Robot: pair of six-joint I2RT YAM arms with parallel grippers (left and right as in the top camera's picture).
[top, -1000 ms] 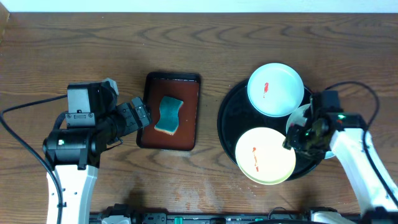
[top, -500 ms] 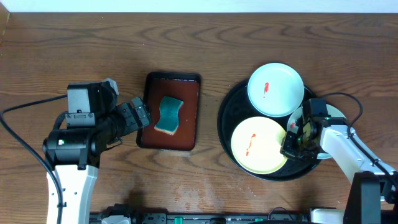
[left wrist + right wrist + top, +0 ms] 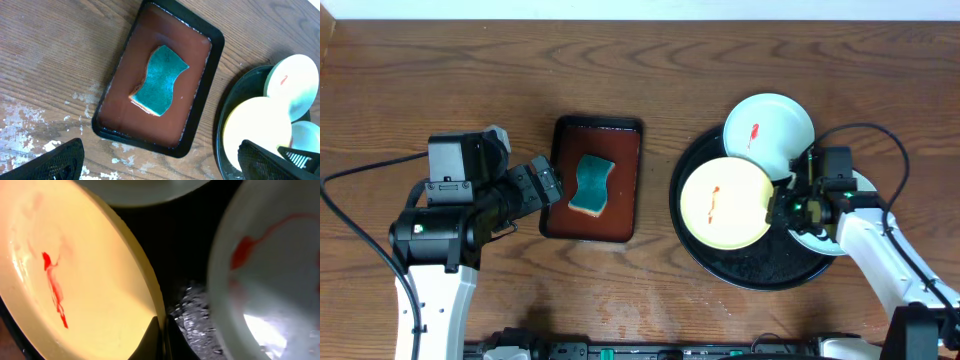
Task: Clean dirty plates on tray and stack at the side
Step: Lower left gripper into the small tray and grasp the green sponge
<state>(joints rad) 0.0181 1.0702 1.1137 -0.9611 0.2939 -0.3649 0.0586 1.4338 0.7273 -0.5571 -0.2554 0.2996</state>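
My right gripper (image 3: 779,209) is shut on the right rim of the pale yellow plate (image 3: 724,205), which has a red smear and lies over the left part of the black tray (image 3: 752,272). In the right wrist view the fingertips (image 3: 161,336) pinch the yellow plate (image 3: 85,275) by its thin edge. A white plate (image 3: 768,134) with a red smear rests on the tray's far edge. Another smeared white plate (image 3: 275,275) lies just right of the grip, mostly under the arm in the overhead view. My left gripper (image 3: 546,186) stands open at the left of the brown tray, holding nothing.
A rectangular dark-brown tray (image 3: 620,222) holds a teal sponge (image 3: 592,184), also seen as the sponge (image 3: 160,81) from the left wrist. Wet black tray surface (image 3: 192,315) shows between the two plates. Bare wooden table surrounds both trays.
The right gripper has shut on the yellow plate's rim and carried it up and to the left across the black tray. The left arm has not moved.
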